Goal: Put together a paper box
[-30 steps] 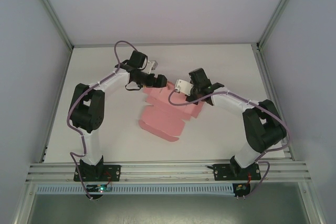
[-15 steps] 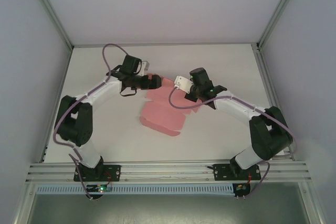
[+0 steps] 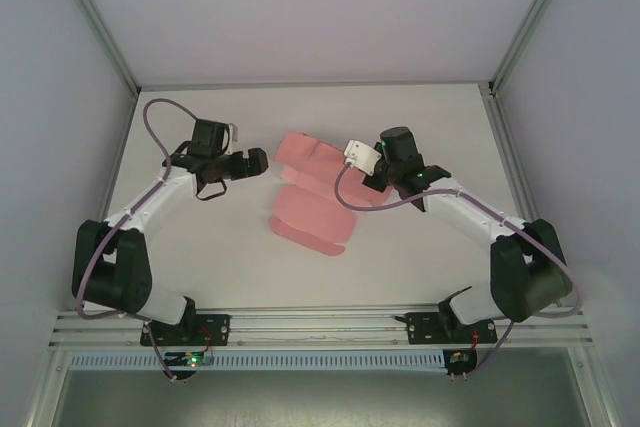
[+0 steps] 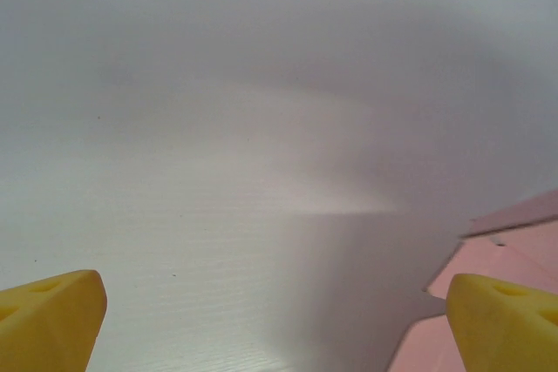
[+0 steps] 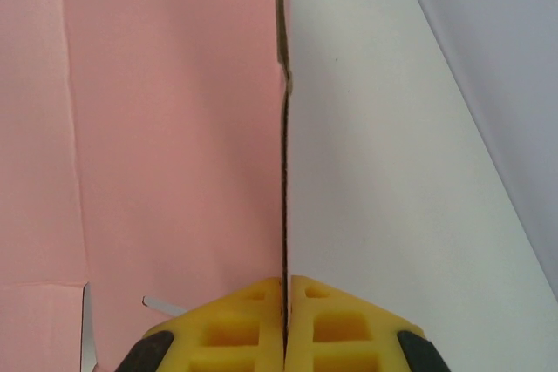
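Observation:
The paper box (image 3: 312,209) is a pink die-cut card sheet lying mid-table, with creased flaps raised at its far end. My right gripper (image 3: 372,179) is shut on the sheet's right edge. In the right wrist view the thin card edge (image 5: 283,172) runs straight up from between the closed yellow fingers (image 5: 248,328), and the pink face (image 5: 166,128) spreads to the left. My left gripper (image 3: 256,163) stands open to the left of the sheet, apart from it. In the left wrist view its yellow fingertips (image 4: 52,315) sit wide apart, with a pink corner (image 4: 488,250) at lower right.
The white table (image 3: 200,247) is bounded by grey walls and metal corner posts (image 3: 100,37). An aluminium rail (image 3: 320,325) runs along the near edge, holding both arm bases. Purple cables loop off each arm.
My left gripper has drawn away to the left. The right gripper has kept its hold, shifting slightly right. The sheet's far end still has its flaps raised.

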### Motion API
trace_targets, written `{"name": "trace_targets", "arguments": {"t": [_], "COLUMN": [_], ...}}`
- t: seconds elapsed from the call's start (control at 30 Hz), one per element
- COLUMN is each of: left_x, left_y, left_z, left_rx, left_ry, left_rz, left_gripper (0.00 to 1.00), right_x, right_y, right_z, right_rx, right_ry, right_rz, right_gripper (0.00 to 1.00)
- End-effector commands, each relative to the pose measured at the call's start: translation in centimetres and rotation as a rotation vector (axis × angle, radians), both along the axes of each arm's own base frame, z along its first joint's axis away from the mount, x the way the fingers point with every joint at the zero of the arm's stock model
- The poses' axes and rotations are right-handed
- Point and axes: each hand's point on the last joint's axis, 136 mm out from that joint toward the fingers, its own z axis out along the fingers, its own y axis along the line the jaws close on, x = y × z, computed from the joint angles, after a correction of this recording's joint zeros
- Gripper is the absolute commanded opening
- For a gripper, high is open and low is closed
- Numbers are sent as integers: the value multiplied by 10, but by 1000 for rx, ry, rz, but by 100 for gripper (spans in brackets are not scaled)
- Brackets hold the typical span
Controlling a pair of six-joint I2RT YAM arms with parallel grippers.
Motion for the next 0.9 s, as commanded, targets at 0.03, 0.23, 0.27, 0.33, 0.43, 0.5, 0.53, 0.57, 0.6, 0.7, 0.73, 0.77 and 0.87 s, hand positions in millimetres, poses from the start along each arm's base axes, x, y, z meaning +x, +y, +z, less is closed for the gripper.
{"name": "trace_targets", "arguments": {"t": [0.03, 0.23, 0.27, 0.33, 0.43, 0.5, 0.53, 0.57, 0.6, 0.7, 0.73, 0.77, 0.87], "left_x": [3, 12, 12, 9, 3, -2, -3, -2, -2, 6, 10, 13, 22], "left_y": [-1, -23, -33, -51, -67, -74, -76, -76, -75, -75, -77, -78, -81], "left_z": [-28, -39, -34, -22, -8, -4, -5, -8, -11, -21, -23, -24, -30], "left_rx": [8, -90, -136, -232, -325, -363, -363, -353, -342, -327, -334, -341, -320], "left_ry": [34, 54, 34, -19, -69, -76, -74, -62, -50, -26, -27, -30, -47], "left_rz": [-33, -110, -156, -243, -326, -375, -385, -379, -374, -343, -331, -318, -278], "left_gripper": [100, 100, 100, 100, 100, 100, 100, 100, 100, 100, 100, 100, 100], "right_x": [-8, -8, -7, -7, -8, -8, -7, -7, -9, -15, -15, -14, -13], "right_y": [6, 5, 4, 4, 4, 4, 3, 4, 6, 13, 13, 13, 20], "right_z": [11, 15, 15, 16, 16, 14, 14, 13, 13, 12, 11, 11, 13], "right_rx": [76, 94, 98, 106, 117, 121, 121, 125, 129, 139, 135, 130, 149], "right_ry": [2, 10, 14, 11, 16, 26, 28, 33, 37, 43, 39, 36, 43], "right_rz": [32, 16, 10, 3, 0, -14, -22, -20, -12, 26, 28, 25, 27], "right_gripper": [0, 0, 0, 0, 0, 0, 0, 0, 0, 0, 0, 0, 0]}}
